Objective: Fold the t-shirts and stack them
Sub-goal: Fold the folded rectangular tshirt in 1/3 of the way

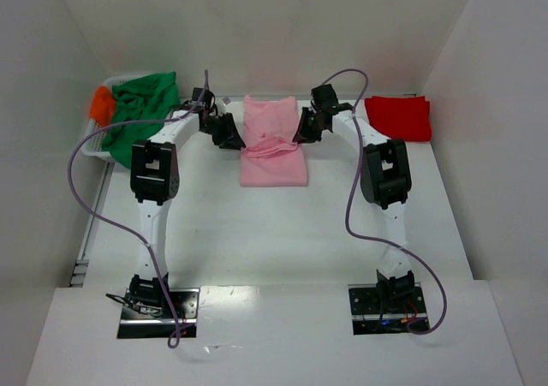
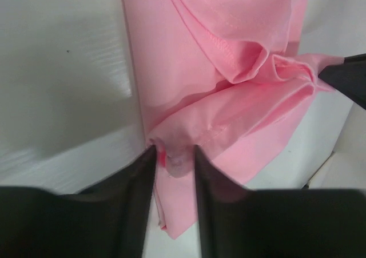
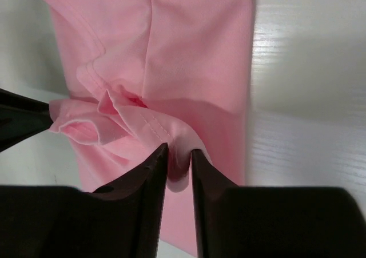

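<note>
Two grippers hold the pink t-shirt point(image 1: 272, 142), which lies part-folded at upper centre of the counter point(image 1: 257, 232). The left gripper point(image 2: 174, 152) and right gripper point(image 3: 179, 152) each pinch one side of the doubled-over edge between narrow jaws. Step judged: laying the crosswise fold. The next move calls for a clean release and a withdrawal that does not drag the cloth.

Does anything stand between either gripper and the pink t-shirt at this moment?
Nothing visible does. The left gripper and the right gripper each have a folded edge of the pink t-shirt directly between their fingers, one on each side of it.
</note>
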Motion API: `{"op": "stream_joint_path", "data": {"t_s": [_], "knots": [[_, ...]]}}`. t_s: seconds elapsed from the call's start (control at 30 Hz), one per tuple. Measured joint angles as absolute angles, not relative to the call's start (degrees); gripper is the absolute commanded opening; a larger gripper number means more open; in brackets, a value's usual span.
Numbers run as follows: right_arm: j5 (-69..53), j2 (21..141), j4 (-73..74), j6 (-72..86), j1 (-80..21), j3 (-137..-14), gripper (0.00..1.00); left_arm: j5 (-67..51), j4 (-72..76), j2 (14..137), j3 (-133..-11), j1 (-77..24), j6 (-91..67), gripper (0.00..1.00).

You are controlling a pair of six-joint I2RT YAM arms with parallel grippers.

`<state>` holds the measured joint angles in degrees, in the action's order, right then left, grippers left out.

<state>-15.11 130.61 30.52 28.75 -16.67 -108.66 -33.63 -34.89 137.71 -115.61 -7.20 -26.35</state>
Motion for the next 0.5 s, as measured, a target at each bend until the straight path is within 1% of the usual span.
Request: {"op": "stream_joint_path", "data": {"t_s": [0.03,0.13,0.17,0.23,0.27,0.33,0.37,0.4,0.43,0.47,0.5], "knots": [[-15.22,130.89,30.48,28.77,-16.67,-109.1,0.43,-33.82,-34.72,137.71,-115.61,-7.09,-26.28,0.55],[-15.4,131.59,30.57,28.77,-16.67,-110.48,0.65,-34.52,-34.13,137.71,-115.59,-6.92,-25.91,0.68],[-15.4,131.72,30.63,28.75,-16.67,-111.11,0.73,-34.87,-33.87,137.71,-115.61,-6.9,-25.71,0.74],[-15.29,131.74,30.79,28.58,-16.67,-112.71,0.79,-35.48,-33.56,137.71,-115.83,-6.87,-25.5,0.77],[-15.25,131.74,30.96,28.42,-16.67,-113.84,0.84,-35.75,-33.54,137.71,-116.25,-6.76,-25.52,0.79],[-14.96,131.74,30.96,27.97,-16.67,-116.49,0.84,-36.32,-33.52,137.62,-117.54,-6.72,-25.41,0.8],[-14.76,131.74,30.96,27.77,-16.67,-117.95,0.83,-36.49,-33.43,137.36,-118.15,-6.7,-25.28,0.8],[-14.52,131.74,30.83,27.46,-16.67,-119.26,0.72,-36.71,-33.45,136.97,-118.83,-6.61,-25.17,0.8],[-14.31,131.66,30.68,27.05,-16.67,-120.16,0.64,-36.95,-33.45,136.46,-119.39,-6.48,-24.93,0.78],[-14.15,131.37,30.52,26.72,-16.67,-120.6,0.54,-37.28,-33.43,135.7,-119.68,-6.31,-24.34,0.7],[-14.22,130.89,30.55,26.37,-16.67,-120.6,0.26,-37.6,-33.47,134.5,-119.74,-6.07,-23.92,0.63]]}}
